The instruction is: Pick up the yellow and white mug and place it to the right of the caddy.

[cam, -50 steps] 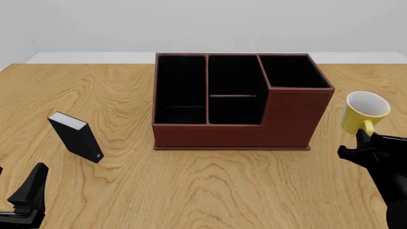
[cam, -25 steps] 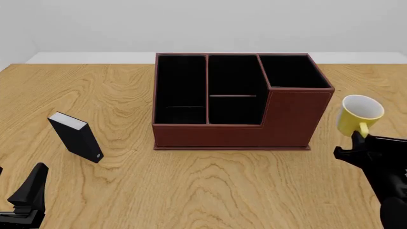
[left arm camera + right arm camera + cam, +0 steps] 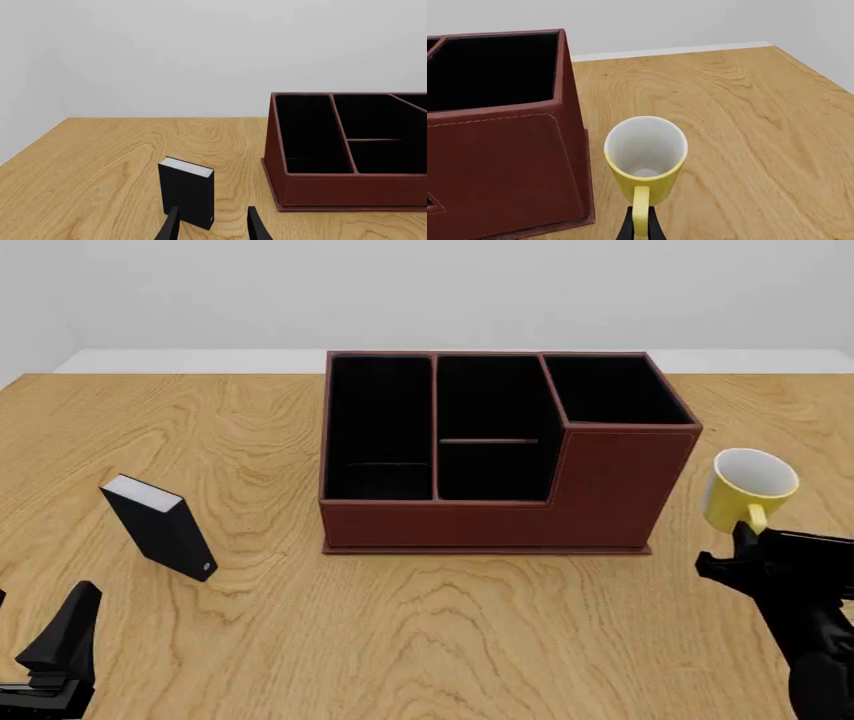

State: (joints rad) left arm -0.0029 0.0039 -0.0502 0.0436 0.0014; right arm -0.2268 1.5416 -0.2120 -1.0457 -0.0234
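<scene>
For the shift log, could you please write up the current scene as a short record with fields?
mug: yellow and white mug, held by its handle, tilted, right of the caddy
caddy: dark red-brown caddy, mid-table, compartments look empty
right hand: right hand shut on the mug handle
left hand: left hand open, holding nothing, near the front left
other item: black block with white top, standing left of the caddy
surface: wooden table

caddy (image 3: 347,150) (right part) beyond picture edge

yellow mug (image 3: 645,155), handle pinched, beside caddy (image 3: 500,135)
</scene>
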